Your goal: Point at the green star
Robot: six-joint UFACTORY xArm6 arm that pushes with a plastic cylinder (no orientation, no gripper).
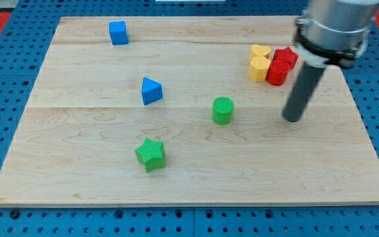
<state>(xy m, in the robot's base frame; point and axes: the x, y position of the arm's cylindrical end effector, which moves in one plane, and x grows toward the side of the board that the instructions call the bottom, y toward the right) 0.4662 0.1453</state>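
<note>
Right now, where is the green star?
The green star lies low on the board, left of centre, below the blue triangle and down-left of the green cylinder; my tip is far to its right.

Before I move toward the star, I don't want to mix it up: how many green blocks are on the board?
2. The green star lies near the view's bottom, left of centre. The green cylinder stands mid-board, up and right of it. My tip is right of the cylinder. None seems hidden.

Upright dark rod, my tip (293, 119) toward the view's right.
</note>
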